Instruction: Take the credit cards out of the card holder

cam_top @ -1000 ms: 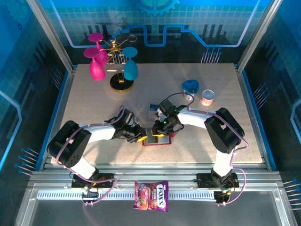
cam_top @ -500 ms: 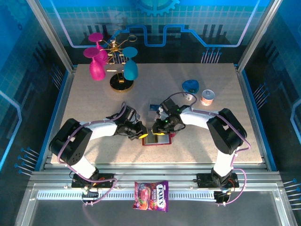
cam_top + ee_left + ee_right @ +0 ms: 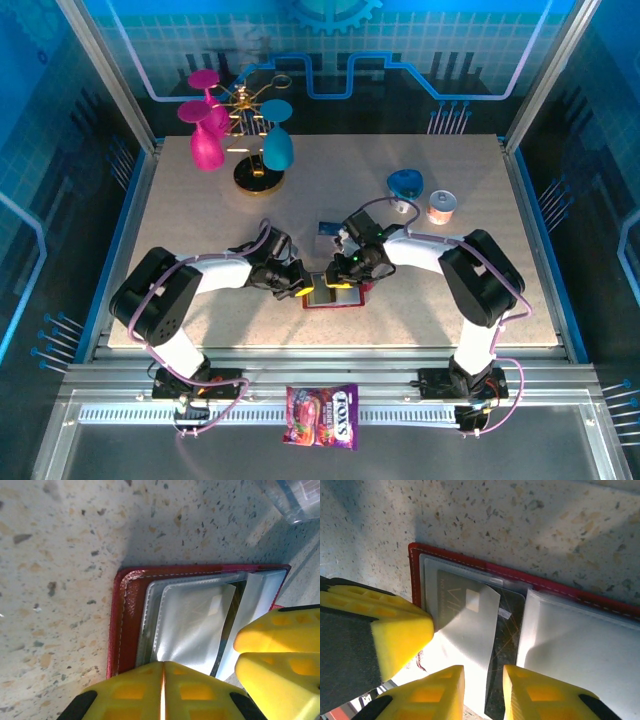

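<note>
At frame bottom, the left gripper (image 3: pixel 162 676) is pressed together over the red card holder (image 3: pixel 127 622). The right gripper (image 3: pixel 484 690) straddles a pale card (image 3: pixel 470 630), grip unclear. The holder may lift with the card.

Table (image 3: pixel 200 250), front centre: card holder (image 3: pixel 333 298), lying open and flat, credit cards (image 3: pixel 465 630) in its pockets. Left gripper (image 3: pixel 302 289) at its left end, right gripper (image 3: pixel 341 278) over its rear edge. Behind it: clear plastic box. Rear left: cup stand (image 3: pixel 255 150). Before the table: candy bag (image 3: pixel 322 415).
</note>
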`<state>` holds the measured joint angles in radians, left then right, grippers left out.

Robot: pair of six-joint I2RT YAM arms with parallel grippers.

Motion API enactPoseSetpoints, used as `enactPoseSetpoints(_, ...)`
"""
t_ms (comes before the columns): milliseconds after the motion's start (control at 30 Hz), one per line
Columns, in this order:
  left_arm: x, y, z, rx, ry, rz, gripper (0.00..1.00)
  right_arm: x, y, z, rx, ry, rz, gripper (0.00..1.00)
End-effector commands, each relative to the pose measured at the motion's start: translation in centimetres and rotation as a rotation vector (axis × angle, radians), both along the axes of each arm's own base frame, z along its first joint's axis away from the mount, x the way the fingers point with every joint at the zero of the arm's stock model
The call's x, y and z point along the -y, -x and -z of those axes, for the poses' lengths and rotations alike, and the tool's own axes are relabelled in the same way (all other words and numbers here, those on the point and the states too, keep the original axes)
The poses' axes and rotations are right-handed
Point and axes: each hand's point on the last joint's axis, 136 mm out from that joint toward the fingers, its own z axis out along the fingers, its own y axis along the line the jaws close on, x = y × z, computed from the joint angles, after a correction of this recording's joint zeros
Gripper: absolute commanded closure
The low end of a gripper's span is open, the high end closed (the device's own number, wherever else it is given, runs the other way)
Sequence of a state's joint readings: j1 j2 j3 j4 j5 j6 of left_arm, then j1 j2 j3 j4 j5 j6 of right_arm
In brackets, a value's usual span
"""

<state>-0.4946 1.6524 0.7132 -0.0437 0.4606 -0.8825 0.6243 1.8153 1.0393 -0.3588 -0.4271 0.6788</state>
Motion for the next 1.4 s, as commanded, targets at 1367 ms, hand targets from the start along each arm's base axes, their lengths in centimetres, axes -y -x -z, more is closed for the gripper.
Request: enactPoseSetpoints(1367, -0.5, 1.2, 1.7, -0.041, -0.046, 0.027, 0.99, 0.2, 0.2, -0.4, -0.053, -0.205, 0.091, 0.82)
